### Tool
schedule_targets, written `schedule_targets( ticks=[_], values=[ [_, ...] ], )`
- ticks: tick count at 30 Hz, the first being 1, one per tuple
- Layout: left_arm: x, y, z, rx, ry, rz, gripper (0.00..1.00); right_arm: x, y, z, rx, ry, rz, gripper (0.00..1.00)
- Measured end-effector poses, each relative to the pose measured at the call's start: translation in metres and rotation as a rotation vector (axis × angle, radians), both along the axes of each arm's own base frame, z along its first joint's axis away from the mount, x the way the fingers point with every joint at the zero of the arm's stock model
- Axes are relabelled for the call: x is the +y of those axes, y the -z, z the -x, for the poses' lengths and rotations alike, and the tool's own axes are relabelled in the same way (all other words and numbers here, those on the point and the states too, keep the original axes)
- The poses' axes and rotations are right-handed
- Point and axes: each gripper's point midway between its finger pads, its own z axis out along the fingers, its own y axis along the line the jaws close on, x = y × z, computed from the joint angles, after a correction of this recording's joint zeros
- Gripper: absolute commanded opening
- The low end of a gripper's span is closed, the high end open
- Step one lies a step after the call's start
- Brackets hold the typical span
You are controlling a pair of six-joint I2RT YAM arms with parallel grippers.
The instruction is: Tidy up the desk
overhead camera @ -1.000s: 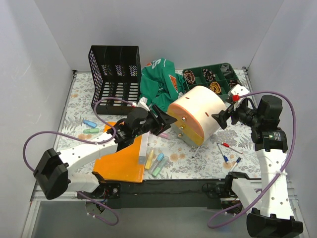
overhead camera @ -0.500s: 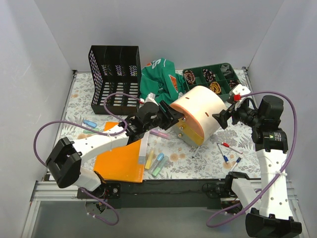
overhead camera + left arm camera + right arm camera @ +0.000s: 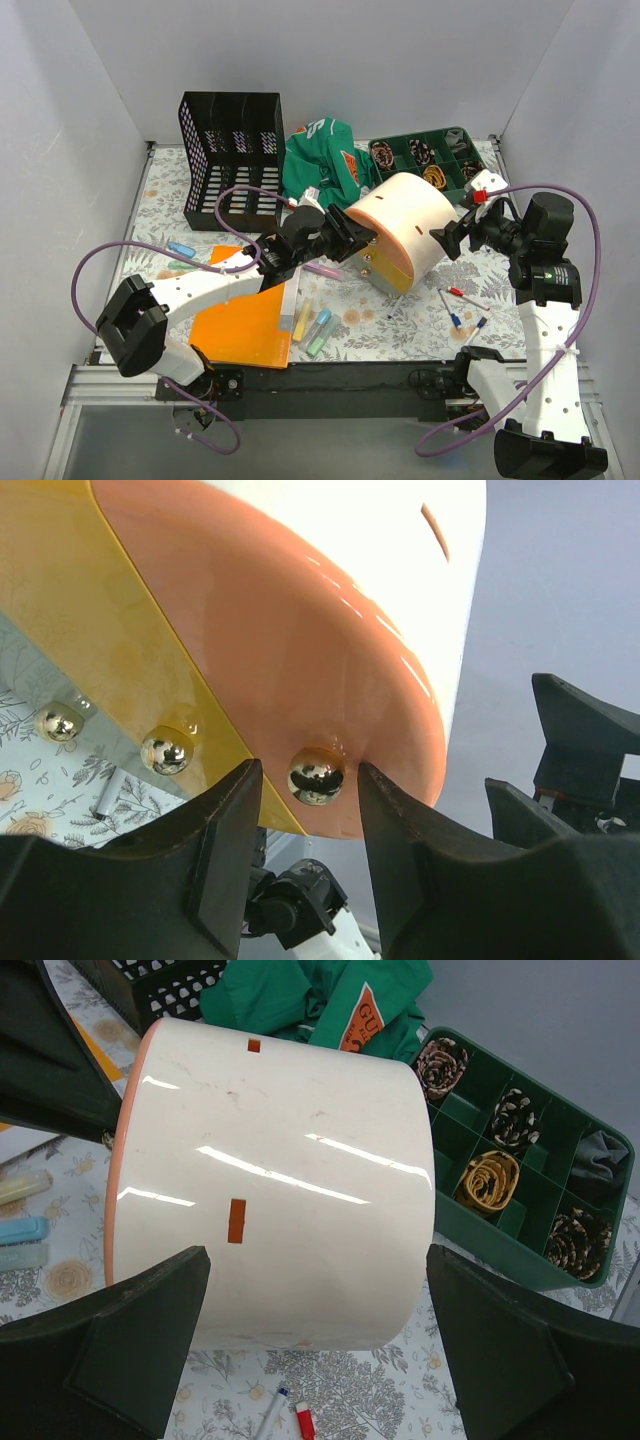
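Note:
The desk (image 3: 400, 325) has a white cover with fern leaves and orange flowers. A white cylindrical drawer unit (image 3: 410, 225) lies on its side in the middle. Its orange front (image 3: 290, 650) and yellow front (image 3: 110, 650) carry shiny round knobs. My left gripper (image 3: 352, 238) is at that face, open, its jaws either side of the orange front's knob (image 3: 316, 775) with small gaps. My right gripper (image 3: 447, 238) is open at the unit's right end. In the right wrist view its jaws stand wide on both sides of the white wall (image 3: 290, 1180) without touching.
A black file holder (image 3: 232, 158) stands at the back left, a green cloth (image 3: 320, 160) and a green compartment tray (image 3: 430, 160) behind the unit. An orange folder (image 3: 245, 325) lies front left, highlighters (image 3: 315, 325) beside it, pens (image 3: 460, 305) front right.
My left gripper has moved to the right, to the drawer face and now brackets the knob. The right arm has hardly moved.

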Motion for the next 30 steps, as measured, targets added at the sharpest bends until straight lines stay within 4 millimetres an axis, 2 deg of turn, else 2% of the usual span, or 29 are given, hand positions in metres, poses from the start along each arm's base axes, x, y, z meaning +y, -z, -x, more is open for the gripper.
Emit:
schedule_targets(
  ticks=[11,30],
  values=[
    [-0.0043,-0.0066,0.0034,-0.018,0.016,0.020,0.38,-0.0006,-0.0005,0.0002,0.000,-0.001,-0.005,0.98],
    [-0.0048,-0.0048,0.0030,-0.028,0.022,0.010,0.39,-0.0009,-0.0019,0.0016,0.002,-0.006,-0.020,0.98]
  ],
)
